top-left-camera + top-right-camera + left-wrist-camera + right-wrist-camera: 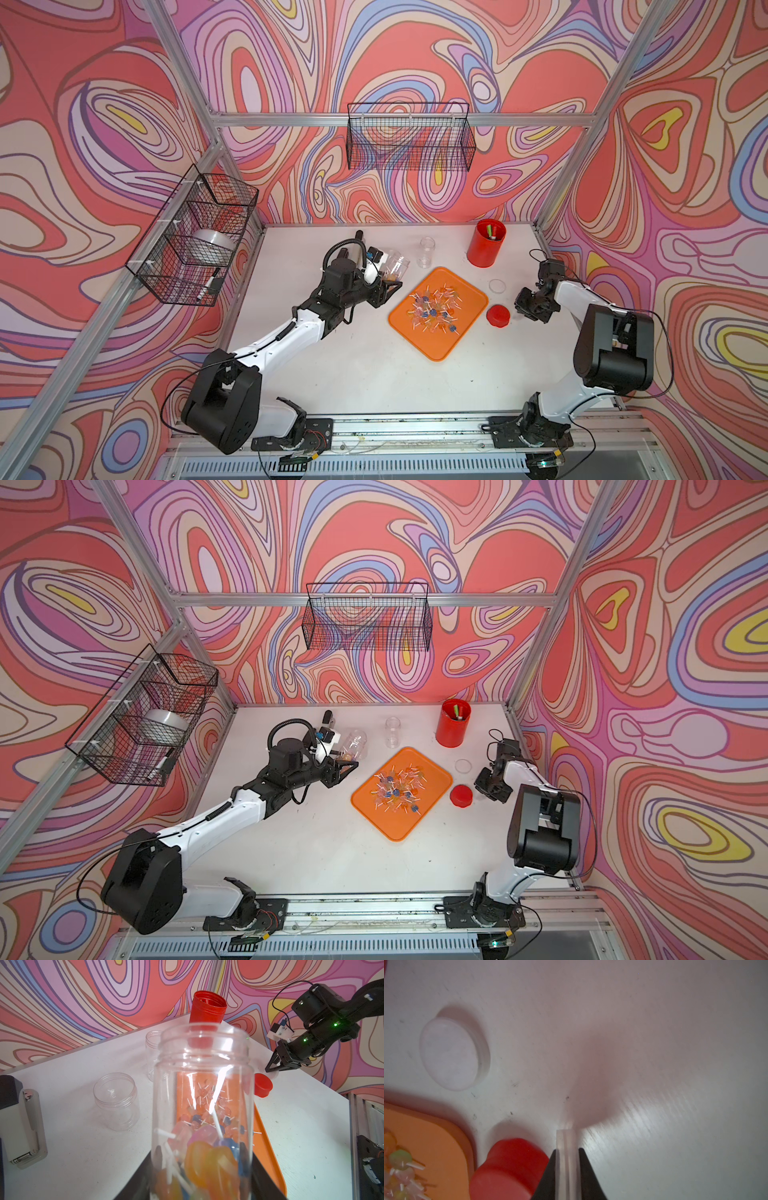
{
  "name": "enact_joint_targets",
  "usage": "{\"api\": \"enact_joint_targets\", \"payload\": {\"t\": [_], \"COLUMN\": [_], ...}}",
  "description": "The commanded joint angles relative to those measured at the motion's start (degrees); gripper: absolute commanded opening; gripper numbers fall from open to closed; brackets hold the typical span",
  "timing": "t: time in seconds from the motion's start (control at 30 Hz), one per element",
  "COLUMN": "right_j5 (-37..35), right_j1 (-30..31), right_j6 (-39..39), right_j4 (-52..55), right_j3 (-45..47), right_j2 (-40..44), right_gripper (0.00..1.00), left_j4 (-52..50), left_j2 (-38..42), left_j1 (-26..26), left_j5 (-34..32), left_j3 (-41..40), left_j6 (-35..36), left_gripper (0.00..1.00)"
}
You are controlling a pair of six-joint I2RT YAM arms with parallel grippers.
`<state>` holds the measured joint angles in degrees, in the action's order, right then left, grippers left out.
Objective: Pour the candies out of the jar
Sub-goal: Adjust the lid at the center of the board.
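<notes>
While I watch the feeds, the left gripper is clamped on the lower part of the clear jar, its jaws closed just to the jar's width. The jar is tilted, at about 10 o'clock from the orange tray in both top views. In the left wrist view a small clump of candies lies at the gripped end of the jar, away from its open mouth. Many more candies are scattered across the tray. The right gripper has its pads slightly apart, low over the white table. It is just beside the red lid, which lies at 3 o'clock from the tray. At 2 o'clock a clear lid lies flat. An empty clear jar stands upright at 12 o'clock. At 1 o'clock I see a red cup holding pens.
</notes>
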<state>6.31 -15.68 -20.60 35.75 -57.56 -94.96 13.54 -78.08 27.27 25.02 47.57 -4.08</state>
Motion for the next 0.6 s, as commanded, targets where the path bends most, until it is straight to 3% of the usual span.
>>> {"api": "enact_joint_targets", "payload": {"t": [0.0, 0.2, 0.47, 0.57], "right_j5": [3.54, 3.34, -0.65, -4.71], "right_j1": [-0.14, -0.23, -0.16, -0.23], "right_j6": [-1.15, -1.88, -2.2, -2.28], "right_j4": [-3.21, -6.26, -3.18, -0.88], "right_j3": [-2.27, -3.88, -4.47, -5.45], "right_j2": [-0.93, -3.81, -4.17, -2.89], "right_gripper": [0.18, 0.19, 0.42, 0.45], "left_j4": [2.98, 2.76, 2.28, 2.1], "left_j2": [1.1, 1.5, 1.89, 1.54], "left_j1": [-0.21, -0.22, -0.26, -0.28], "left_j5": [0.54, 0.61, 0.45, 0.82], "left_j3": [0.03, -0.02, 0.22, 0.56], "left_j6": [0.6, 0.49, 0.76, 0.57], "left_gripper": [0.0, 0.0, 0.0, 0.0]}}
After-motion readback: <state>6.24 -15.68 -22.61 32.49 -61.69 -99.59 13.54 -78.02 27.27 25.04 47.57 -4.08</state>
